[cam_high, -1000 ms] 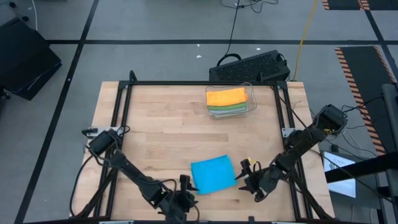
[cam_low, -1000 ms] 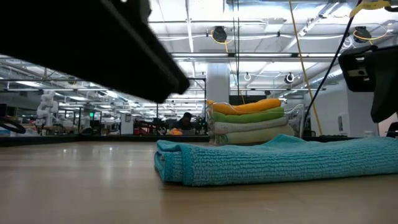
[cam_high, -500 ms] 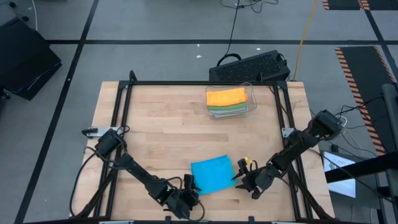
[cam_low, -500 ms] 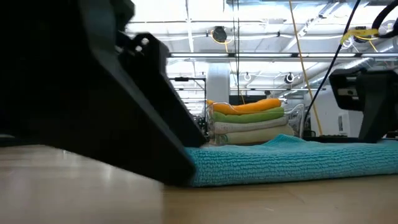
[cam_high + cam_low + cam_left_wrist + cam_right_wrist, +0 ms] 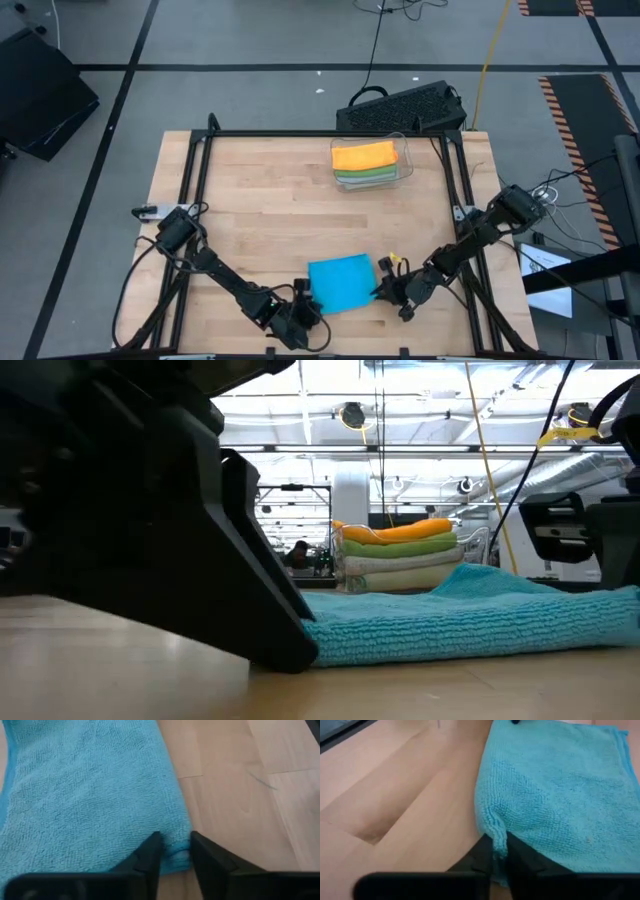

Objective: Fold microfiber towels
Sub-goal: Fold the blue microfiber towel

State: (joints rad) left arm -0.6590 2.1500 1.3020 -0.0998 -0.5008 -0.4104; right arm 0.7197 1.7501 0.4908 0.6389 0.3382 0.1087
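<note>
- Done, judging by how things lie: a stack of folded towels [image 5: 365, 163], orange on top with green ones under it, sits in a clear bin [image 5: 404, 160] at the far side of the surface [image 5: 250, 210].
- In hand: one blue towel [image 5: 341, 281] lies flat near the front edge, well apart from the bin. It looks already doubled over once; a further fold seems to be the step now starting, and then presumably it joins the stack.
- The left hand [image 5: 174, 851] is at the towel's near-left corner, its fingers pinching a small ridge of cloth at the hem.
- The right hand [image 5: 498, 846] is at the near-right corner, fingers pressed almost together with a thin fold of the edge caught between them.
- The high view alone gives the layout: both arms reaching in low from either side to the blue towel, the bin far off, a dark case with a handle beyond the surface.
- Only the wrist views show the grips themselves; from above, the hands are dark blurs at the towel's corners.
- The low view adds height: the towel [image 5: 470, 622] lies thick, with a slight hump raised toward its right end, and the stack [image 5: 400, 555] behind it shows orange, bright green and paler layers. The left arm fills that picture's left side.
- Whether more towels wait elsewhere, no view shows.
</note>
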